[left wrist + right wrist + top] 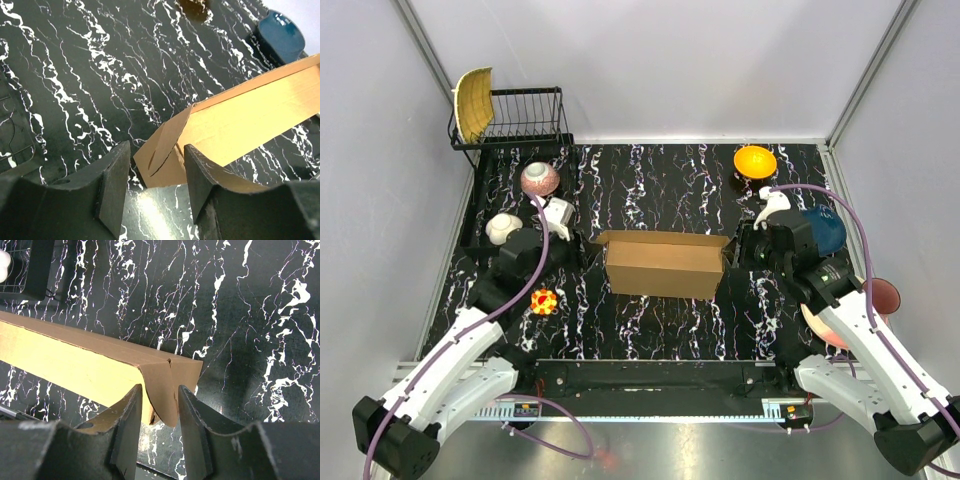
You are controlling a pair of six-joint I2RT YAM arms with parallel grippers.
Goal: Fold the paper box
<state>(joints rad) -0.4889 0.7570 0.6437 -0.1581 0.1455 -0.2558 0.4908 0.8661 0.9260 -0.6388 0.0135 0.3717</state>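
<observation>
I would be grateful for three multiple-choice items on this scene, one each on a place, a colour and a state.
1. Where on the table is the orange bowl?
A. near edge, centre
B. far edge, right of centre
C. left edge

2. What colour is the dish standing in the dish rack?
A. blue
B. pink
C. yellow

3. How is the left end effector?
A. open, astride a corner of the paper box
B. fully shut, holding nothing
C. out of every camera's sight

Answers:
1 B, since the top view shows the orange bowl close to the back wall, right of the middle.
2 C, since the dish leaning at the rack's left end is yellow.
3 A, since the left wrist view shows its fingers apart with the cardboard corner between them.
</observation>
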